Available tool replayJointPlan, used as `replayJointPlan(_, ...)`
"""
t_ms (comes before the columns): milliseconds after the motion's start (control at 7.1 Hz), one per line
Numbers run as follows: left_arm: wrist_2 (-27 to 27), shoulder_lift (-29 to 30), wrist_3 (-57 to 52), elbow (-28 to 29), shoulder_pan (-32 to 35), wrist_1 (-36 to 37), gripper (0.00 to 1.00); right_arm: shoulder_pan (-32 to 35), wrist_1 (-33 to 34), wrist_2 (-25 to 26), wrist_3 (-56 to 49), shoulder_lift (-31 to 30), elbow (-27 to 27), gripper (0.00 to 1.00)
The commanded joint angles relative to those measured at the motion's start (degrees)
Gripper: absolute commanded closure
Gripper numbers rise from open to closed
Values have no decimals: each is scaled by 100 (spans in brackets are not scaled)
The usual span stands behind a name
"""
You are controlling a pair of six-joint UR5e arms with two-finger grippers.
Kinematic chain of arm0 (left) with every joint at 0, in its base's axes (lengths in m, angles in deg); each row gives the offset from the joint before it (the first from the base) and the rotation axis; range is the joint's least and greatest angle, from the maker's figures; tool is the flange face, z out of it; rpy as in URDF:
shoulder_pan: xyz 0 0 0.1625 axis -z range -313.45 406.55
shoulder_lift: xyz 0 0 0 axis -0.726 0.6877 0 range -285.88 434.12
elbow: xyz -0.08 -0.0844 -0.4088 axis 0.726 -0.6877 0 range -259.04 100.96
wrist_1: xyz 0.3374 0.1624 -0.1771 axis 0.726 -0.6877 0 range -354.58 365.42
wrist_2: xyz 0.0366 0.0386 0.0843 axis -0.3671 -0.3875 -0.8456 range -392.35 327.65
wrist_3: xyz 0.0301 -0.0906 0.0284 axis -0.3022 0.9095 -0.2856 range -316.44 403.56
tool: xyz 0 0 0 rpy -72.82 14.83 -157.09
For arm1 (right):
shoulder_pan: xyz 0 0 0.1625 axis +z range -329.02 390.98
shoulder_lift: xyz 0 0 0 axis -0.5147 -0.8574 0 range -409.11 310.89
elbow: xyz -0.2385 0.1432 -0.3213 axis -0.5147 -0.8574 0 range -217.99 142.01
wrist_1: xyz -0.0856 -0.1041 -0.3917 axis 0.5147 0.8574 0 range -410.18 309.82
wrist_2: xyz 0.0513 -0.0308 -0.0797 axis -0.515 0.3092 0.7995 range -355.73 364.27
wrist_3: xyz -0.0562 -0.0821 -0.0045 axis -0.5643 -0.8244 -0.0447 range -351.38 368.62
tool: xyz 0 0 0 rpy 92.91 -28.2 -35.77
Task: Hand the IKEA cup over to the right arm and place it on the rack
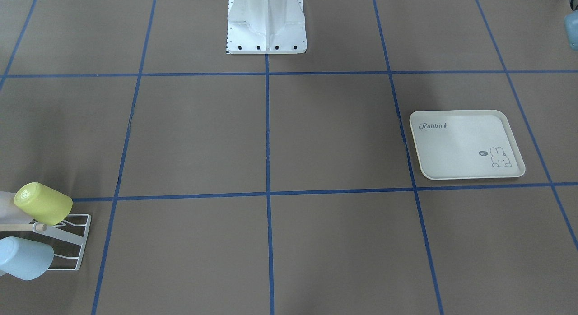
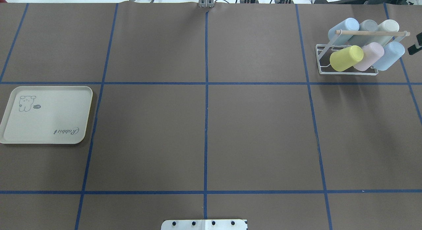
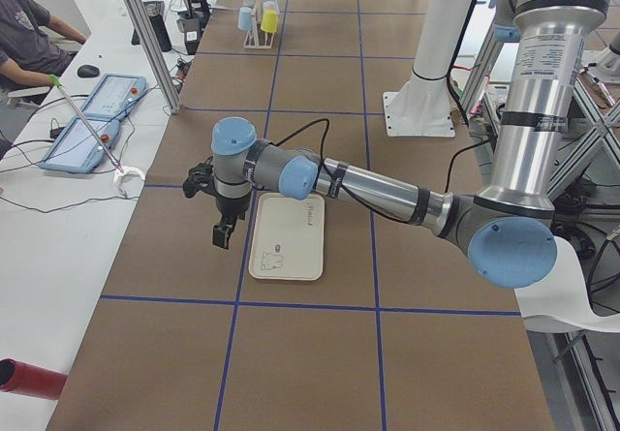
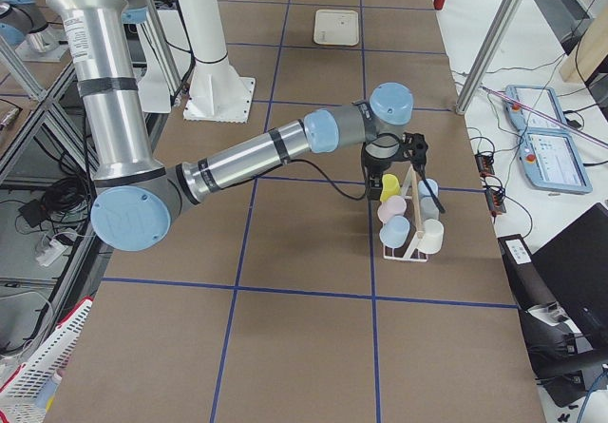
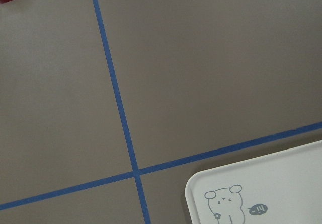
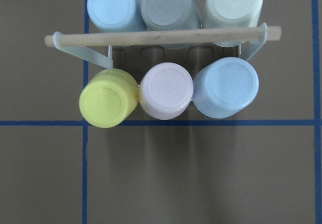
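The white wire rack (image 2: 319,58) with its wooden dowel (image 6: 161,35) stands at the table's far right corner. Several upturned cups fill it: yellow-green (image 2: 346,58), pink (image 2: 371,56) and light blue (image 2: 390,55) in front, with light blue, grey and cream behind. My right gripper (image 4: 394,166) hovers right above the rack; only a dark sliver of it (image 2: 413,48) reaches the overhead view, and it is open. My left gripper (image 3: 225,230) hangs over the table by the tray's outer edge, and it is open too. Neither wrist view shows a held cup.
The cream rabbit tray (image 2: 46,124) lies bare on the robot's left side. The white base plate (image 1: 266,39) sits at the robot's edge of the table. A person sits at a side bench with tablets (image 3: 92,121) beyond the table.
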Motion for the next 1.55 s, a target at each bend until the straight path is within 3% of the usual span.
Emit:
replayJointPlan(0,-102,-145,115,-252,129,140,0,92,-720,52,27,-387,81,1)
replayJointPlan(422,90,-330,63,-78,331,53,0,145,-801,253,-121,-816,72,1)
replayJointPlan(704,72,-339,45,63,349,-9,0,801,-1005,272,-1380,-870,-250,1)
replayJointPlan(1126,81,-409,-477,248,593,87,0,1269,-426,595,-2910,-966,-516,0)
replayJointPlan(1408,90,-401,-877,283,735,358,0,1551,-56,528,-3119,-1212,-481,0)
